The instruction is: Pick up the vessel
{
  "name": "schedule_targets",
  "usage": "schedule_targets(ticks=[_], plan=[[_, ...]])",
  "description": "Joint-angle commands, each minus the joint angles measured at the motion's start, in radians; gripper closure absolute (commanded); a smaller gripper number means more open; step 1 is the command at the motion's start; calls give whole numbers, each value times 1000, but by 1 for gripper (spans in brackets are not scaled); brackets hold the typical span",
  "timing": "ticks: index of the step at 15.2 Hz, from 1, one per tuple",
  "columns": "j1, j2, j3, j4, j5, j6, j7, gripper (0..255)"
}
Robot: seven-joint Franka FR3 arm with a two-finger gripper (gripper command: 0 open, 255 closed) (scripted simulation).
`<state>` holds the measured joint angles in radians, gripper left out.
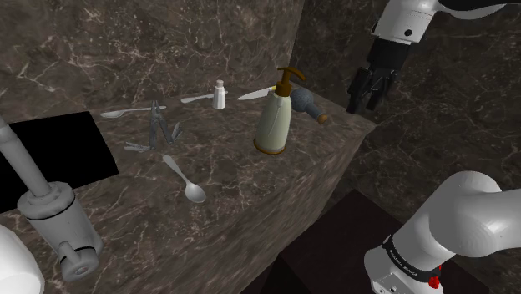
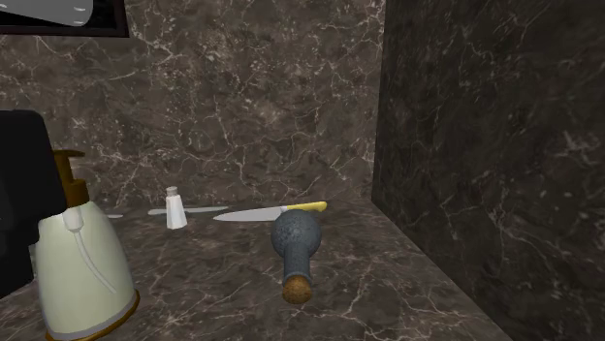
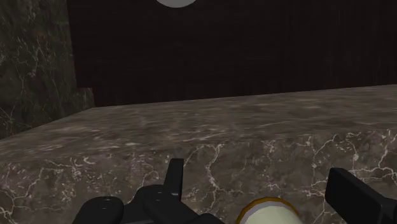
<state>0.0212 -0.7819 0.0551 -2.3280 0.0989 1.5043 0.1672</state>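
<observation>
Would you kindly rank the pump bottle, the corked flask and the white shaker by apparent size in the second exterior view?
1. pump bottle, though it stands nearest the camera
2. corked flask
3. white shaker

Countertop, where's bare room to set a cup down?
The counter is bare between the spoon and the soap dispenser, and from there to its open edge. Crowded: the strip along the back wall, with shaker, knife, multi-tool and the lying vessel.
</observation>
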Motion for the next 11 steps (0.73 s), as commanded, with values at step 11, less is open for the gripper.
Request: schedule_targets(ticks=[11], plan=[[-44,186,-140,-37,-80,302,-195,0]])
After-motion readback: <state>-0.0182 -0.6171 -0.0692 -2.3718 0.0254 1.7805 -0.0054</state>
